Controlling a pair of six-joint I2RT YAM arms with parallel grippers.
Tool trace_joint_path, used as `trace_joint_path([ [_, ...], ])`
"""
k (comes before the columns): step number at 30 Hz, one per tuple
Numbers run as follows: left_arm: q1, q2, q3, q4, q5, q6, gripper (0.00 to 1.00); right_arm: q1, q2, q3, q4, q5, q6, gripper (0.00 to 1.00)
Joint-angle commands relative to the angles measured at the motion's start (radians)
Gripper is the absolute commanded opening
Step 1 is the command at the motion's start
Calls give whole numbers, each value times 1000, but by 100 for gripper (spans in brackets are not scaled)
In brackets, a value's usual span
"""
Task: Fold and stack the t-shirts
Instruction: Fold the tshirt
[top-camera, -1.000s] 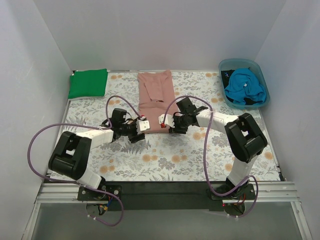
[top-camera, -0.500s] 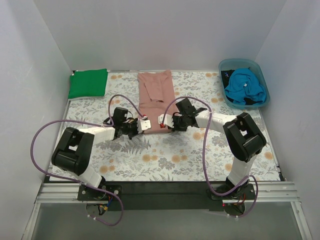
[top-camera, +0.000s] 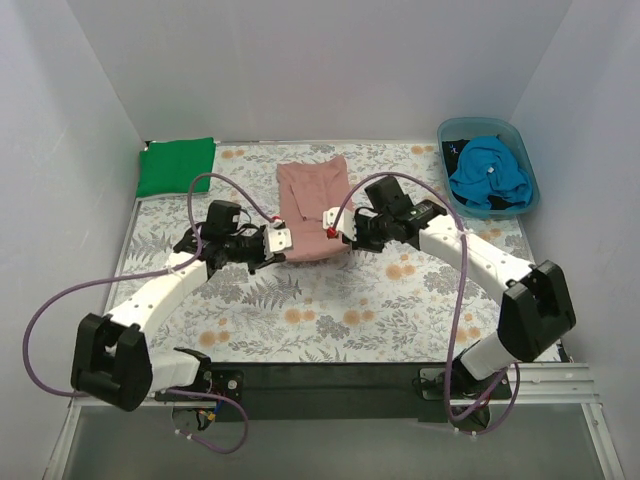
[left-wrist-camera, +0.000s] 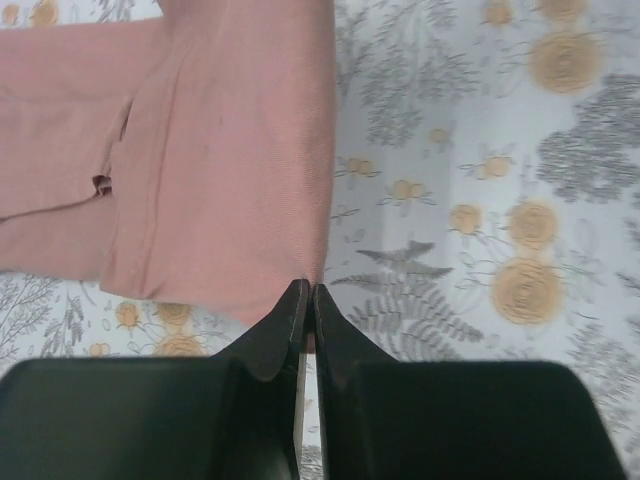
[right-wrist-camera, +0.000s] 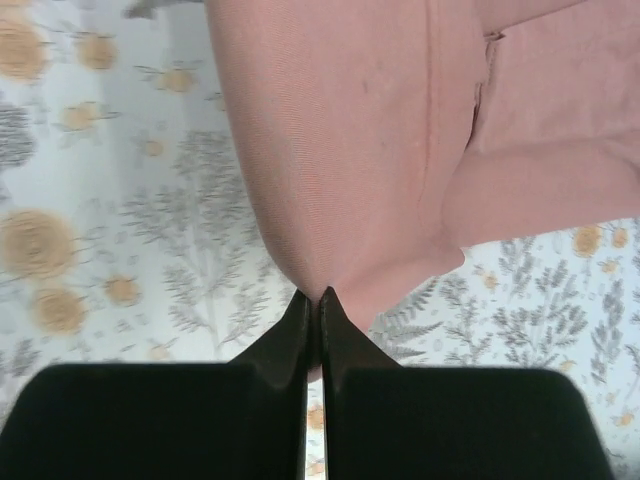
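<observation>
One teal tub at the far right holds the blue t-shirt; the green t-shirt lies far left, the pink t-shirt mid-table. Its near corners are pinched by the left gripper and the right gripper, whose closed fingers hide the hem.

table: floral cover | far left: folded green tee | far middle: pink tee, near edge raised | far right: teal tub, blue tee inside
</observation>
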Motion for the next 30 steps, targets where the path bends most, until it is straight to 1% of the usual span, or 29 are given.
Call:
trace_joint_path([
  [1,-18,-141,-26,-235,117,38,0,57,-104,-51,-178,-67,47,1],
  [2,-27,-168,-26,-349,177,82,0,75,-159,-89,-198,-75,53,1],
  [3,-36,-194,-27,-402,197,93,0,119,-185,-103,-252,-84,58,1],
  [4,-47,-258,-35,-439,211,92,0,141,-231,-115,-278,-104,65,1],
  [5,-65,-288,-38,-503,225,87,0,166,-253,-137,-301,-110,76,1],
  [6,-70,-320,-38,-536,248,89,0,216,-273,-143,-353,-120,82,1],
  [8,-76,-385,-21,-617,265,86,0,258,-322,-141,-387,-147,113,1],
  [11,-78,-399,34,-657,257,40,0,273,-328,-103,-390,-143,135,1],
  [13,-79,-367,69,-627,216,-31,0,247,-281,-59,-392,-126,99,1],
  [14,-76,-312,88,-613,197,-27,0,227,-256,-39,-392,-130,61,1],
  [15,-75,-273,121,-593,179,-26,0,182,-229,-1,-390,-146,47,1],
  [16,-70,-236,137,-569,147,-22,0,157,-163,26,-389,-156,35,1],
  [17,-30,-203,157,-515,147,-14,0,111,-128,49,-392,-163,9,1],
  [18,-3,-122,192,-480,156,-13,0,89,-95,72,-392,-173,-5,1],
  [19,29,-82,216,-441,194,-20,0,66,-31,117,-390,-178,-25,1],
  [20,92,-28,241,-388,214,-19,0,45,3,141,-389,-179,-39,1],
  [21,115,71,300,-360,225,-26,0,5,40,173,-387,-186,-66,1],
  [22,128,133,330,-334,223,-37,0,-15,119,234,-387,-189,-76,1],
  [23,151,185,359,-309,223,-19,0,-52,162,275,-387,-195,-82,1],
  [24,157,233,390,-300,220,-8,0,-67,208,314,-387,-204,-86,1],
  [25,160,326,420,-250,204,-29,0,-90,297,389,-387,-204,-86,1],
  [27,163,406,451,-206,179,-49,0,-103,379,446,-384,-201,-96,1],
  [28,163,475,471,-190,164,-53,0,-107,452,470,-383,-198,-106,1],
  [30,163,532,474,-130,129,-84,0,-115,520,530,-375,-187,-105,1],
])
